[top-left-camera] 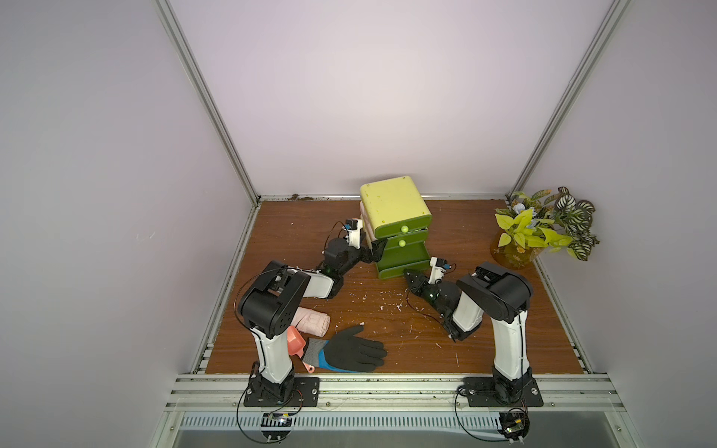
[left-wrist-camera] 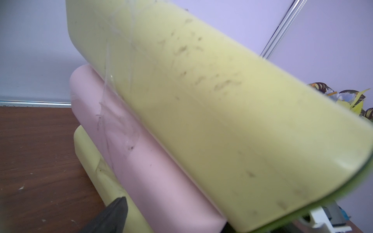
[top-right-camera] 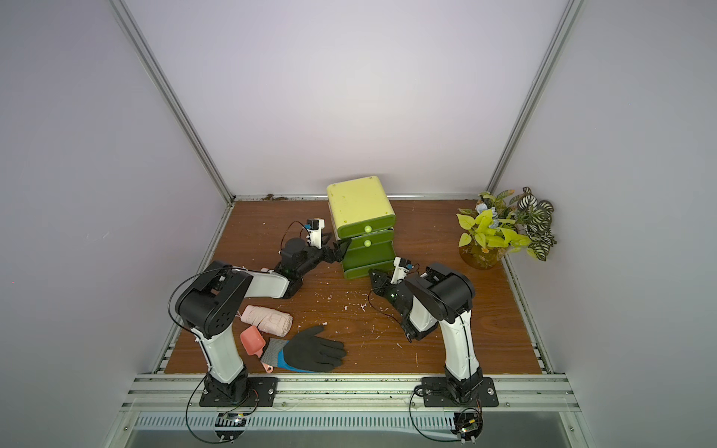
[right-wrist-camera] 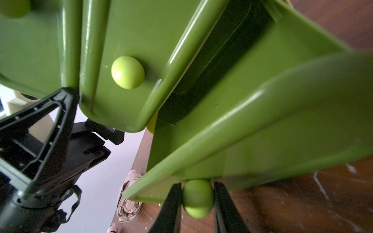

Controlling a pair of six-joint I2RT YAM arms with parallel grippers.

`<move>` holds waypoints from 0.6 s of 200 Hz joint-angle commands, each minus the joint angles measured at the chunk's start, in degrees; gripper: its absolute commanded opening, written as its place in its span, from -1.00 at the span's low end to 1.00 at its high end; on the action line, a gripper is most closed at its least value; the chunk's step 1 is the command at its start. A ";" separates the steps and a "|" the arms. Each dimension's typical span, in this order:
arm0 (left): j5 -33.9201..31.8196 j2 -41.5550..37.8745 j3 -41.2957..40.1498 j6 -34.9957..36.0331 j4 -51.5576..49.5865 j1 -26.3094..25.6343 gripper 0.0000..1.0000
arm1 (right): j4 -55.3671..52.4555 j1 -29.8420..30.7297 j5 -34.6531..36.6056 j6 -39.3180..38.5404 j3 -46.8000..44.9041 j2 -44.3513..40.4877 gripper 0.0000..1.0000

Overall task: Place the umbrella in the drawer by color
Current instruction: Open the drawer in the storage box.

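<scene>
The bottom drawer (right-wrist-camera: 242, 113) of the green drawer unit (top-left-camera: 394, 211) stands partly out, right jaws clamped on its knob (right-wrist-camera: 198, 198); left jaws wide apart against the unit's side. The pink folded umbrella (top-left-camera: 314, 321) lies well apart from the unit, bare worktop (top-left-camera: 361, 310) between.

One table (top-left-camera: 419, 349). One stacked drawer unit (top-left-camera: 392, 209) with three green-fronted drawers: top drawer (top-left-camera: 419, 227), middle drawer (top-left-camera: 415, 240), bottom drawer (top-left-camera: 395, 267). Three round knobs show in the right wrist view: top knob (right-wrist-camera: 12, 8), middle knob (right-wrist-camera: 127, 72), bottom knob (right-wrist-camera: 198, 198). One folded pink umbrella (top-left-camera: 312, 320), one pink scoop (top-right-camera: 252, 339), one black work glove (top-left-camera: 353, 349), one potted plant (top-left-camera: 543, 232). Two robot arms, left arm (top-left-camera: 267, 306) and right arm (top-left-camera: 504, 302), carry two end effectors: left end effector (top-left-camera: 376, 247), right end effector (top-left-camera: 409, 275).
</scene>
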 commanded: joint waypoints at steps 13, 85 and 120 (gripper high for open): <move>-0.28 1.03 0.67 0.96 1.04 0.03 0.99 | 4.12 0.47 2.48 -0.51 -4.90 -5.81 -0.70; -0.31 1.96 1.31 0.52 1.05 -0.02 0.99 | 0.23 2.47 3.08 -2.27 -12.27 -13.13 -0.63; -0.27 0.37 0.86 -0.72 0.12 -0.01 0.99 | 3.75 2.41 1.94 -1.00 -12.13 -7.03 -0.37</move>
